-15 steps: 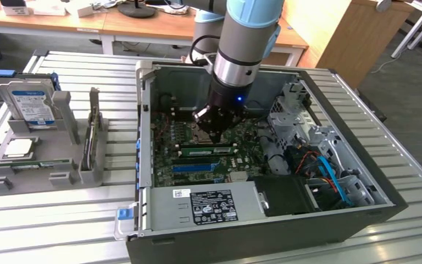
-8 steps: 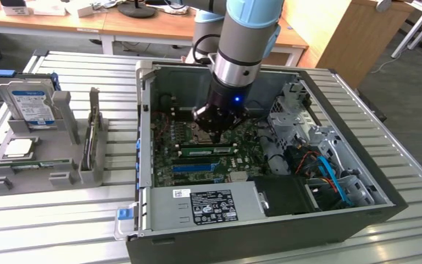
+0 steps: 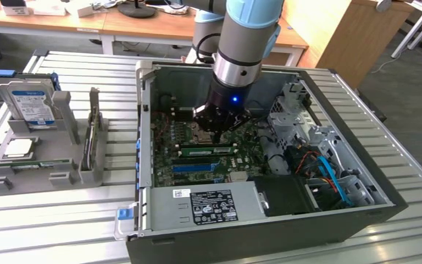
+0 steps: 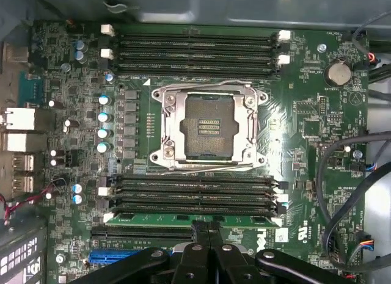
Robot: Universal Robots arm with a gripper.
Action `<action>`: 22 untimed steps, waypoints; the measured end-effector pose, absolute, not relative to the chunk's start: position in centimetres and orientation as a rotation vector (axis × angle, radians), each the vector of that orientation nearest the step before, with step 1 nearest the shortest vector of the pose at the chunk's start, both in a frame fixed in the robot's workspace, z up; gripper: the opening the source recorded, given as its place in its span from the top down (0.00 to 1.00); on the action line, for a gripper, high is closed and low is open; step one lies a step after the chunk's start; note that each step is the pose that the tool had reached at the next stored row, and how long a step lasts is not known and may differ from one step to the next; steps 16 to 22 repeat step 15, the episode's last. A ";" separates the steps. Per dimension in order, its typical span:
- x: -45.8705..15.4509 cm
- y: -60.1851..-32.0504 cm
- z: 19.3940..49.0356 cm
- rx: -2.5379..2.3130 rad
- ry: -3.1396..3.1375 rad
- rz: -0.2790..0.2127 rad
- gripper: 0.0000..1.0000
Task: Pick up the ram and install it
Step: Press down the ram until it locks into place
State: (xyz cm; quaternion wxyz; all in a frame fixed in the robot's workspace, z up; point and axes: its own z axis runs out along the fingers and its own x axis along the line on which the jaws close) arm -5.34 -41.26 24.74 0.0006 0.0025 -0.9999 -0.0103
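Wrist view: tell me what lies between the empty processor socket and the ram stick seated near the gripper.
In the wrist view, three empty black memory slots lie between the processor socket and the ram, which sits in the slot nearest the shut gripper.

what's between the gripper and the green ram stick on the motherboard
Nothing visible. The shut gripper sits directly over the long green ram stick, which already lies in the memory slot row nearest the fingers, beside the empty processor socket. Whether the fingers touch it cannot be told.
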 end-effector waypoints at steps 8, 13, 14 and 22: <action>-5.3 -41.3 24.8 0.008 -3.140 -0.032 0.89; -5.3 -41.3 24.8 0.008 -3.140 -0.032 0.89; -5.3 -41.3 24.8 0.008 -3.140 -0.032 0.89; -5.3 -41.3 24.8 0.008 -3.140 -0.032 0.89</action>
